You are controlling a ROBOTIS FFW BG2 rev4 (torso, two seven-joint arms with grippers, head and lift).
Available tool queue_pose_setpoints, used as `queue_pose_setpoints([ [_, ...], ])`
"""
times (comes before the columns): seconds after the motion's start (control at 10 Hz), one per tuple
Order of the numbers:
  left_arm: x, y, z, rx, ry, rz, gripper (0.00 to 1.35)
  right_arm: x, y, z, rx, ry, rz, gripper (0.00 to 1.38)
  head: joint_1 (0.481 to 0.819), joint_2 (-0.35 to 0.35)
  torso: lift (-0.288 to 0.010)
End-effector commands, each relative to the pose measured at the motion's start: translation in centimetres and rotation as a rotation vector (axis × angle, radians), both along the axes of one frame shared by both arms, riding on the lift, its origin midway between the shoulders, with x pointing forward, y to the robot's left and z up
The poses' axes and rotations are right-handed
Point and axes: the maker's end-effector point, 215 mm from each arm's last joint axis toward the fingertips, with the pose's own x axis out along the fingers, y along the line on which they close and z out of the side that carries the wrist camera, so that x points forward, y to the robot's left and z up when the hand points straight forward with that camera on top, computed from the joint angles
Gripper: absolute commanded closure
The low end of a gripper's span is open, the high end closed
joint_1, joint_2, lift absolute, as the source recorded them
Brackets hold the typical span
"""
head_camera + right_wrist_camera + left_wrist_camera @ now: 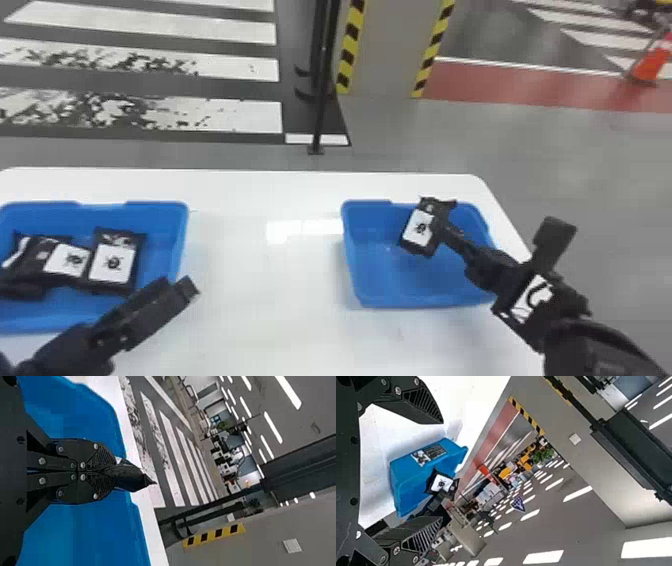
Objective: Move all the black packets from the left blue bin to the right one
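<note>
- Contains at least 3 other packets [112, 262] in the left blue bin [172, 240], lying close together and partly overlapping.
- Holds 1 black packet [420, 230] over the far part of the right blue bin [360, 280], above bare blue bin floor; cannot tell from here about any contact with the wall.
- Tilts that held packet in the head view, long axis running from upper right to lower left, crimped edge at the upper end.
- Lays the rightmost packet of the left bin label-side up, long axis running roughly near to far; sets its neighbour more nearly side to side, also label-side up.
- Bears a white label with a dark emblem on the held packet, and the same kind on at least 2 of those in the left bin; has a printed label [435, 451] on the right bin's outer wall too.
- Clamps the held packet in the right gripper [442, 227], fingers closed tight on it near one edge.
- Hangs the left gripper [176, 286] by the left bin's near right corner, fingers spread well apart in the left wrist view.
- Stands both bins on the white tabletop [265, 300], well apart; beyond, on the floor, includes a black post [325, 90] and an orange cone [650, 62].
</note>
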Motion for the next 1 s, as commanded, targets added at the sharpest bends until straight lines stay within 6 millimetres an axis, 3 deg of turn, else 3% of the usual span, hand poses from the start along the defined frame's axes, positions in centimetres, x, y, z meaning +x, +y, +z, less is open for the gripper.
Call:
queue_pose_setpoints([
  [0.0, 0.3, 1.1, -0.2, 0.024, -0.002, 0.019, 0.19, 0.5, -1.2, -2.1, -0.021, 0.065, -0.011, 1.12, 0.695, -0.230, -0.140],
  [0.1, 0.5, 2.0, -0.5, 0.045, -0.001, 0.036, 0.19, 0.2, -1.4, -2.6, -0.048, 0.076, -0.013, 0.68, 0.695, -0.237, -0.140],
  [0.2, 0.9, 3.6, -1.0, 0.090, -0.004, 0.067, 0.19, -0.2, -2.0, -1.6, -0.119, 0.037, -0.033, 0.28, 0.695, -0.232, -0.140],
  [0.3, 1.2, 5.4, -1.8, 0.145, 0.015, 0.090, 0.19, -1.3, -1.9, 1.7, -0.207, -0.055, -0.065, 0.08, 0.695, -0.224, -0.140],
  [0.5, 2.2, 8.5, -2.5, 0.242, 0.015, 0.151, 0.19, -5.8, -0.2, 7.1, -0.291, -0.213, -0.135, 0.12, 0.695, -0.200, -0.140],
  [0.7, 3.7, 12.2, -3.6, 0.372, 0.044, 0.219, 0.19, -9.9, 1.5, 9.0, -0.311, -0.276, -0.164, 0.12, 0.695, -0.135, -0.140],
  [0.9, 5.2, 15.1, -4.3, 0.487, 0.075, 0.271, 0.19, -12.1, 4.0, 10.3, -0.301, -0.301, -0.140, 0.13, 0.695, -0.082, -0.140],
])
